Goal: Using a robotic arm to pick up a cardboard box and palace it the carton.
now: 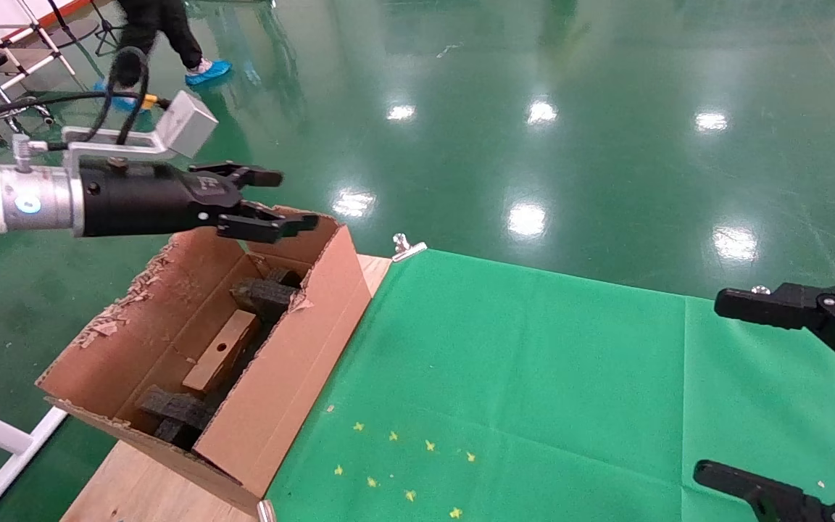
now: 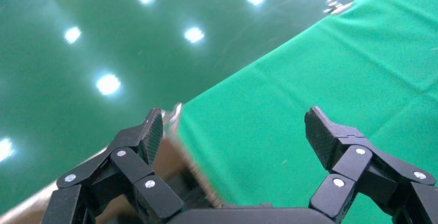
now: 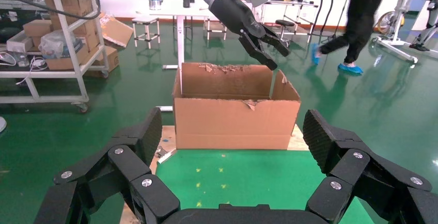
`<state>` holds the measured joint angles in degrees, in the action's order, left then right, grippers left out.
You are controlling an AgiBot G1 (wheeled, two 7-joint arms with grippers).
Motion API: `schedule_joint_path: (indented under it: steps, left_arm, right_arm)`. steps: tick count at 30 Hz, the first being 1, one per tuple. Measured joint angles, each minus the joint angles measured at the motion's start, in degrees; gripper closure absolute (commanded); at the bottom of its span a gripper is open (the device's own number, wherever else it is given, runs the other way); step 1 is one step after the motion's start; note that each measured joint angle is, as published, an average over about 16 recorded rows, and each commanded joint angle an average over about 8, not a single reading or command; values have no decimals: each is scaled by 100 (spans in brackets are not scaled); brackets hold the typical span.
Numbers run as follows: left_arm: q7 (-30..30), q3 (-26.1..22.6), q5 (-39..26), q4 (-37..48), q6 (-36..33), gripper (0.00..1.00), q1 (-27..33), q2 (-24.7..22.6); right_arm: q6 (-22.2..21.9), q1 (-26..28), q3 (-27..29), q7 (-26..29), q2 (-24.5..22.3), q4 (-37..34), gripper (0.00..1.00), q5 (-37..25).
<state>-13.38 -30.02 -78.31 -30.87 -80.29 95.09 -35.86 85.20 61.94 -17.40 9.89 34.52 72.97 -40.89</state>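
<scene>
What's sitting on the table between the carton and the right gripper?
Nothing solid: in the head view only bare green cloth with small yellow star marks stretches from the carton to the open right gripper.

A green-clothed table point(image 1: 533, 377) carries the carton point(image 1: 294, 377) at its left edge.
</scene>
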Motion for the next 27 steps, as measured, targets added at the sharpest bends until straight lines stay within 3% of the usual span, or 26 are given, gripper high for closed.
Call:
schedule_joint_path:
  steps: [27]
  left_arm:
    - [192,1025,2668,-3125,-396,0,-2453,61]
  right_arm:
    - [-3,1,-6,-3,-3,0,0,4]
